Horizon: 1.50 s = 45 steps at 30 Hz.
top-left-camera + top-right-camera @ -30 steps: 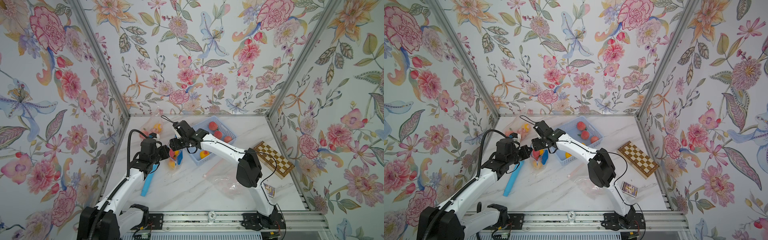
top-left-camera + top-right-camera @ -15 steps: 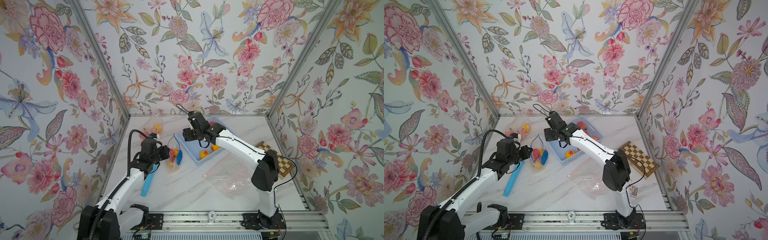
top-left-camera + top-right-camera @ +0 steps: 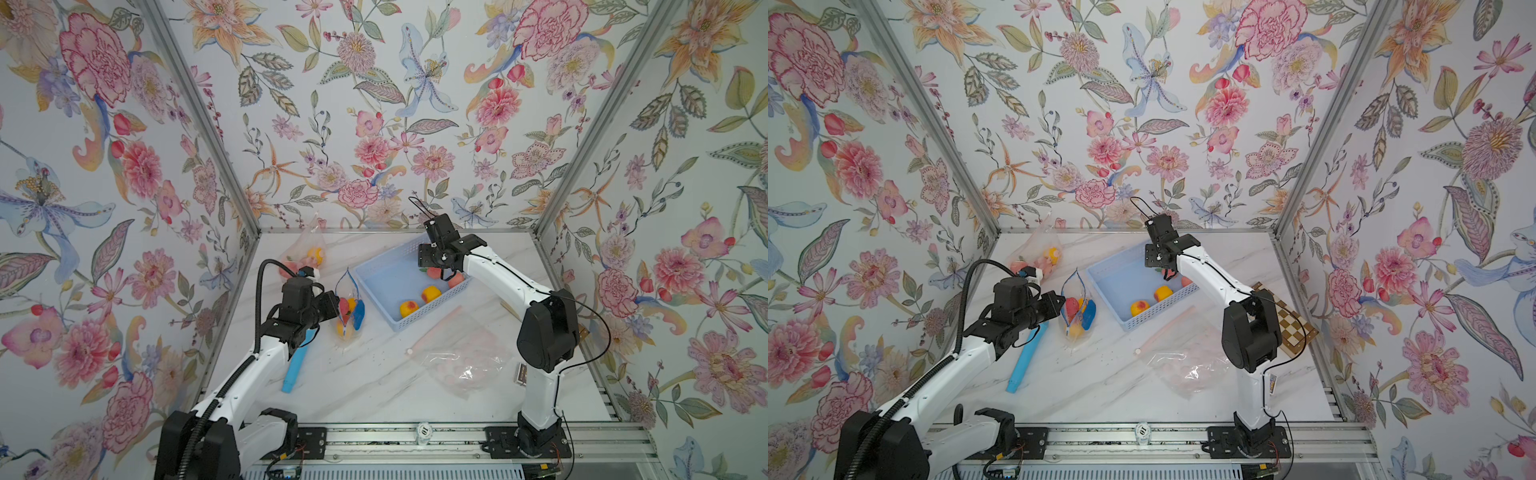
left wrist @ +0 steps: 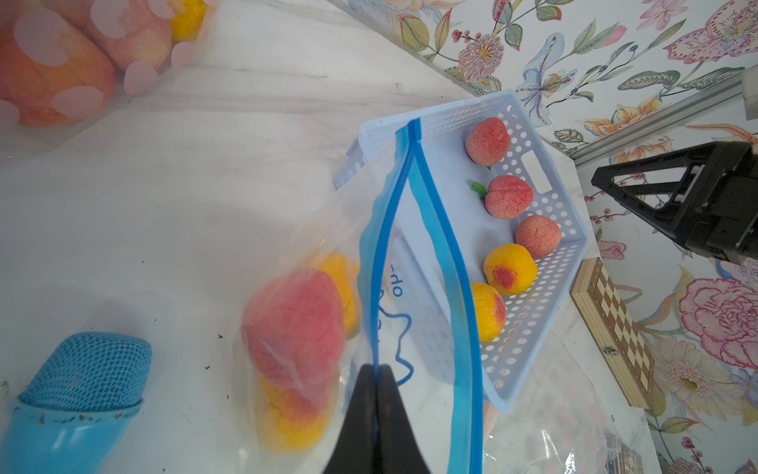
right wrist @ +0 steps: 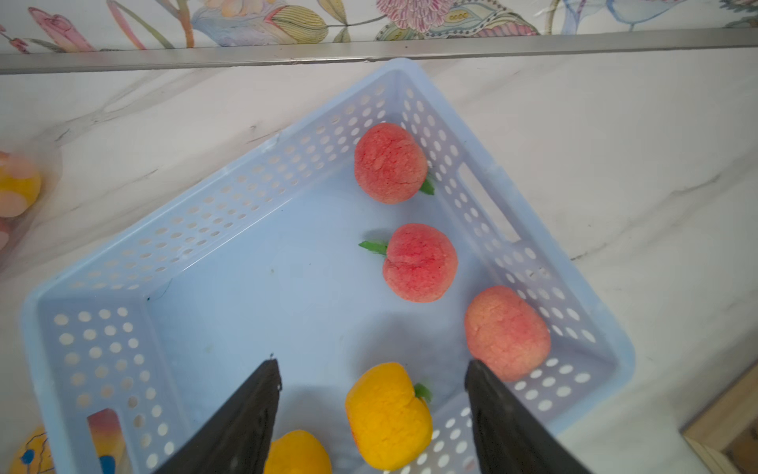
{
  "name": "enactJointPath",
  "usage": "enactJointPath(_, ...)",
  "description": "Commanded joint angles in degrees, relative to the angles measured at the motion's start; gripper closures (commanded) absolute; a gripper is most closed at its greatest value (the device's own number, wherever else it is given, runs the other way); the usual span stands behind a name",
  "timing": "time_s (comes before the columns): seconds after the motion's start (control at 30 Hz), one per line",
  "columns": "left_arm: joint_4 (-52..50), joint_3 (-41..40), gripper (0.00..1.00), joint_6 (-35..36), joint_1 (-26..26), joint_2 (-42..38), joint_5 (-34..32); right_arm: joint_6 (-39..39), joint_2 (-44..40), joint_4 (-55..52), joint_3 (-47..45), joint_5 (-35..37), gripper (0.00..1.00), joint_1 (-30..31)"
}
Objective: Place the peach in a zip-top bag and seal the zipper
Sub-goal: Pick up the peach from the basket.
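With the left end effector (image 4: 375,368) clamped on the clear blue-zippered plastic bag (image 4: 428,213), centre the spread right end effector (image 5: 371,365) over a round pink-red peach (image 5: 387,414).

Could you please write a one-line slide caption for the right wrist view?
Open right gripper hovers above the blue basket holding five peaches.

See only part of the chessboard (image 3: 1296,328) past the right arm's elbow in a top view. Cannot read the print on the small box (image 3: 522,372) near its base. Get only part of the blue microphone (image 4: 78,394) and the blurred far-left bag of peaches (image 4: 53,61), cut by the left wrist view's edge; same for one yellow peach (image 5: 297,453) in the right wrist view.
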Motion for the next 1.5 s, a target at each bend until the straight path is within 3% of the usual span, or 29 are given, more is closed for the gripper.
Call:
enactJointPath(0.0,0.9,-0.9,1.00,0.0,0.6,0.5,0.7,-0.2,2.5,-1.5,0.3,0.8,0.26,-2.5)
enactJointPath(0.33,0.8,-0.7,1.00,-0.1,0.5,0.8,0.7,-1.1,9.7,-2.0,4.2,-2.8,0.25,-7.1)
enactJointPath(1.33,1.3,-1.0,1.00,-0.2,0.6,1.0,1.1,-1.5,20.5,-2.0,10.9,-10.1,0.31,-7.9)
enactJointPath(1.47,1.4,-1.0,1.00,-0.1,0.6,1.2,1.2,-1.7,20.3,-2.1,10.9,-10.5,0.38,-7.9)
